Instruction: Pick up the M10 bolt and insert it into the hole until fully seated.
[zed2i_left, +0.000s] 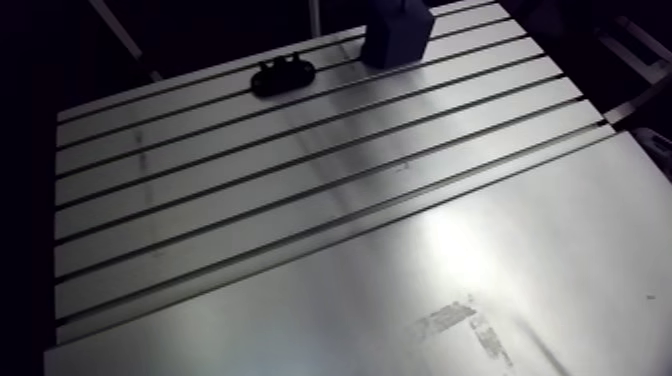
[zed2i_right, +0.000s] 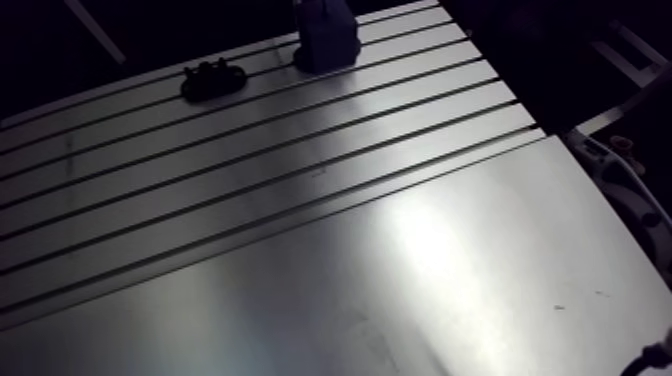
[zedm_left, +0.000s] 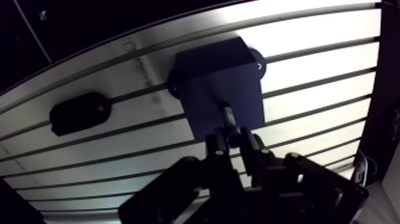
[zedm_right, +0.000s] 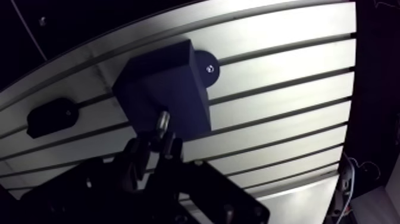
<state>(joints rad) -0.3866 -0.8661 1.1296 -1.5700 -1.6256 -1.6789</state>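
Your fingers are clamped on the bolt, held over the dark block on the tabletop. If its tip misses the unseen hole, it could jam or slip sideways.

I count one dark blue rectangular block, standing on the far part of the one slotted aluminium worktop. One flat black oval piece lies to its left. That makes two things on the worktop. One slim grey metal bolt is the single thing between my jaws.
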